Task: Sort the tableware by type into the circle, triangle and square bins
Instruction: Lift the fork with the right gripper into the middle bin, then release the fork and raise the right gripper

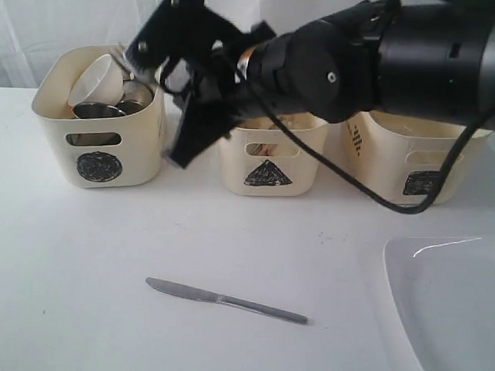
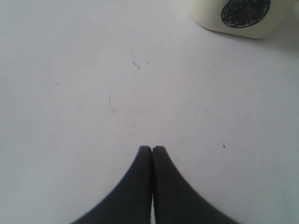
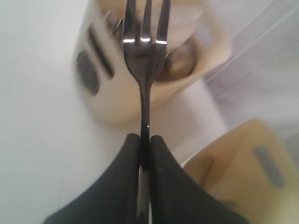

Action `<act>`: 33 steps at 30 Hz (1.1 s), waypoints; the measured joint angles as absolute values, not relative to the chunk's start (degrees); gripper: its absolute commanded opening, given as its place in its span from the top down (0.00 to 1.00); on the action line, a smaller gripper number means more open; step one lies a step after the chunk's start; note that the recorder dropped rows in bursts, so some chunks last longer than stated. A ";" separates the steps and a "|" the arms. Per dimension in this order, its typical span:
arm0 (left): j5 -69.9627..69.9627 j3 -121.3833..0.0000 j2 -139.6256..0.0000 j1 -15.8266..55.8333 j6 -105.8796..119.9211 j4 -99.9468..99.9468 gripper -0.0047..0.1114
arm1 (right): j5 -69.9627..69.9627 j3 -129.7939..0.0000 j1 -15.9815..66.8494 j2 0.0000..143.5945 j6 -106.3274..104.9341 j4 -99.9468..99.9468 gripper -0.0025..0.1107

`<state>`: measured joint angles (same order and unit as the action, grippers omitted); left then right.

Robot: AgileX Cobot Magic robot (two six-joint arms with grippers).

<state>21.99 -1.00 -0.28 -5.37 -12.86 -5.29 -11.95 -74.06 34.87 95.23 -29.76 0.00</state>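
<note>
My right gripper [image 3: 145, 137] is shut on the handle of a steel fork [image 3: 145, 56]. The fork's tines point out over the circle bin [image 3: 107, 93], with the triangle bin [image 3: 243, 158] beside it. In the exterior view that arm reaches across from the right, and its gripper [image 1: 171, 82] hangs between the circle bin [image 1: 52, 136] and the triangle bin [image 1: 269, 166]. The circle bin holds a small white bowl [image 1: 96, 80] and steel cups [image 1: 99, 111]. A steel knife [image 1: 226, 300] lies on the table in front. My left gripper [image 2: 152, 148] is shut and empty over bare table near the circle bin [image 2: 233, 18].
The square bin [image 1: 396, 167] stands at the right of the row, partly behind the right arm and its cable. A large white plate [image 1: 456, 310] lies at the table's front right corner. The triangle bin's contents are mostly hidden by the arm.
</note>
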 measured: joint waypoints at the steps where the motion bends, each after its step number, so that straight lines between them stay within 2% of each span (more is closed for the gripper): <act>1: 21.99 -1.00 -0.28 -5.37 -12.86 -5.29 0.96 | -8.69 -74.06 34.60 94.79 -29.51 0.00 0.98; 6: 21.99 -1.00 -0.28 -5.37 -12.86 -5.29 0.96 | 6.08 -74.06 31.59 95.41 -28.70 0.00 0.98; 13: 21.99 -1.00 -0.28 -5.37 -12.86 -5.29 0.96 | 20.40 -74.06 22.89 102.43 -29.26 2.60 0.98; 23: 22.09 -1.00 -0.28 -5.37 -12.86 -5.29 0.96 | 24.33 -74.66 18.56 112.72 -29.36 5.67 0.98; 33: 22.09 -1.00 -0.28 -5.37 -12.86 -5.29 0.96 | 25.63 -74.66 18.52 113.35 -28.55 5.67 0.98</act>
